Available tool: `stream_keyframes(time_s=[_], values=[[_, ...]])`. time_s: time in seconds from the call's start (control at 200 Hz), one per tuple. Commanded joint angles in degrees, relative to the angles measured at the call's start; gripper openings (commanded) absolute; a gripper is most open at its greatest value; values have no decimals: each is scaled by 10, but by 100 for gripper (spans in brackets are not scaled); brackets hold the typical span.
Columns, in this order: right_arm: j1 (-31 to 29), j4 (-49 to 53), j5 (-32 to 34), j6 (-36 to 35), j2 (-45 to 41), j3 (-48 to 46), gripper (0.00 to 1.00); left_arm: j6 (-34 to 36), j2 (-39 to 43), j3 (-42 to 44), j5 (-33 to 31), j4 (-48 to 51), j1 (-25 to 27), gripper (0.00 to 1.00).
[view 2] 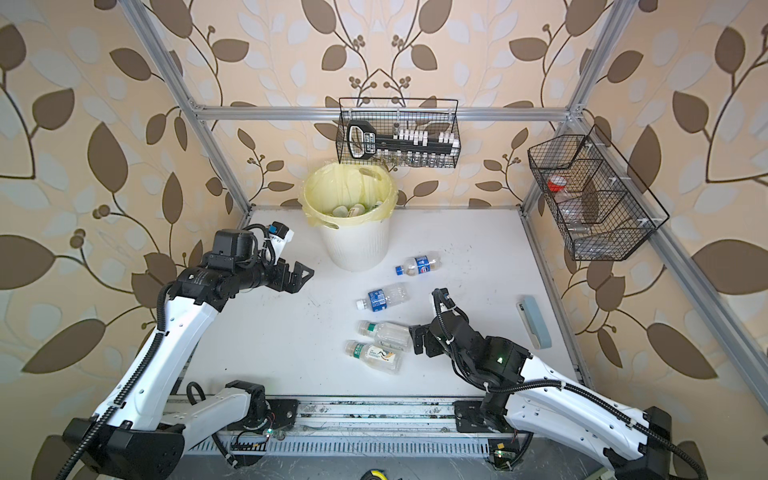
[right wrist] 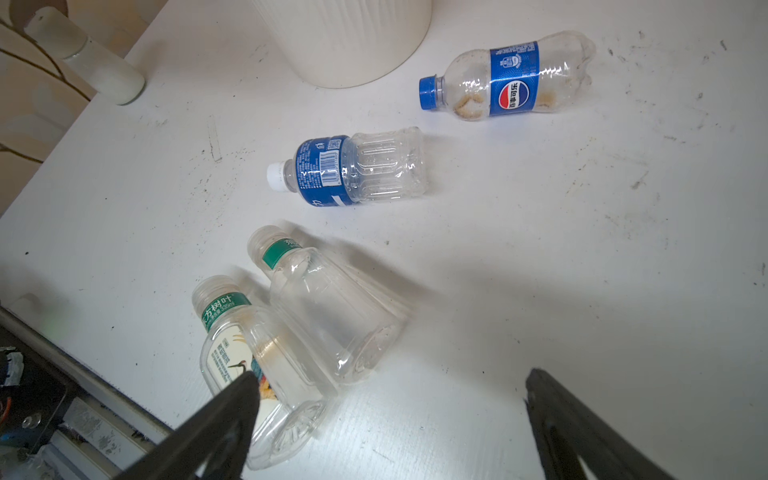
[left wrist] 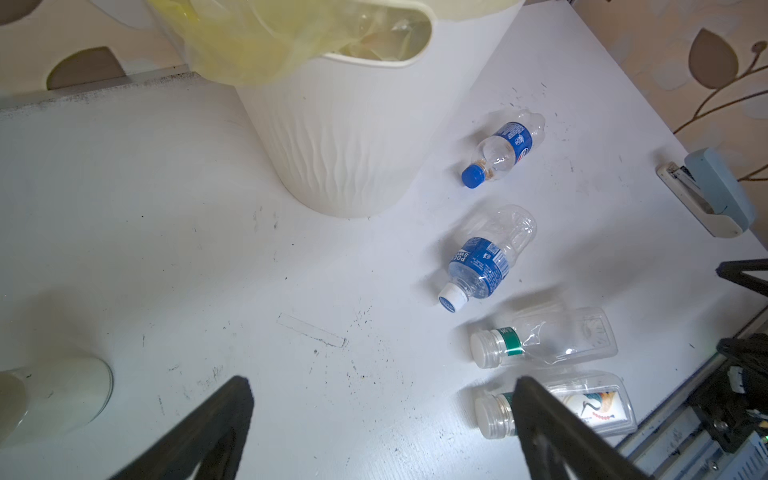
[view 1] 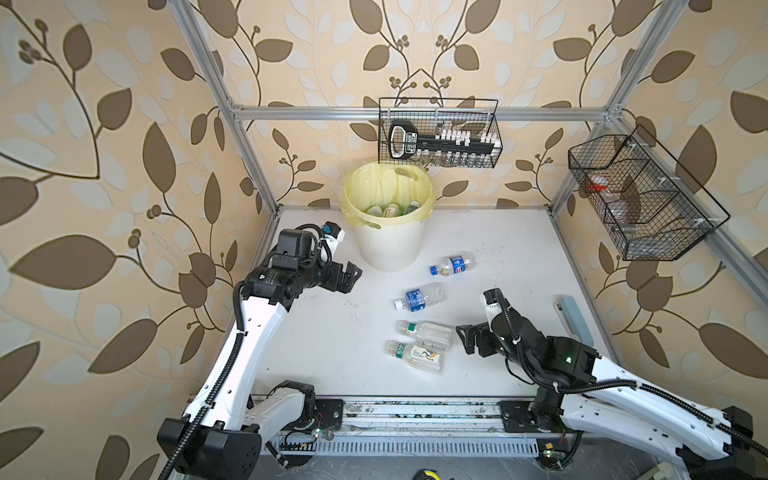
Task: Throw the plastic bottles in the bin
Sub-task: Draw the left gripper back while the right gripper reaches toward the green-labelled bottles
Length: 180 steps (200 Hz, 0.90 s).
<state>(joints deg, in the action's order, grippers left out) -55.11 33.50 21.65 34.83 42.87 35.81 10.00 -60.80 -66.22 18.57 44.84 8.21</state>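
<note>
Next pick: four plastic bottles (view 1: pixel 417 299) lie on the counter (view 1: pixel 340 340), others already sit in the bin (view 1: pixel 388 249).
The right fingers (right wrist: pixel 220 419) stand wide and empty just beside the two green-banded bottles (view 1: pixel 424 330); the left fingers (left wrist: pixel 208 428), equally wide, hover near the bin. The right arm likely needs to straddle the nearest bottle's body, then close.

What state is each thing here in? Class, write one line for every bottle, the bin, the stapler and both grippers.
bin: upright, bag-lined, bottles inside
blue-capped bottle: lying down, capped
white-capped bottle: lying down, capped
plain clear bottle: lying down, capped
picture-label bottle: lying down, capped
left gripper: open, empty
right gripper: open, empty
stapler: lying flat
</note>
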Motion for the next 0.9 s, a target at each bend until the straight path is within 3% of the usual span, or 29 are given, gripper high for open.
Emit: stream_keyframes(time_s=[0.0, 0.165, 0.455, 0.895], values=[[-18, -23, 31, 14, 18, -1, 100, 32, 17, 17, -24, -19, -1, 99], [-44, -43, 42, 24, 36, 3, 100, 48, 34, 71, -39, -39, -1, 99], [-72, -46, 52, 49, 51, -4, 100, 56, 58, 192, 12, -70, -1, 99], [-106, -67, 32, 45, 100, -10, 100, 114, 50, 203, 45, -27, -1, 99]])
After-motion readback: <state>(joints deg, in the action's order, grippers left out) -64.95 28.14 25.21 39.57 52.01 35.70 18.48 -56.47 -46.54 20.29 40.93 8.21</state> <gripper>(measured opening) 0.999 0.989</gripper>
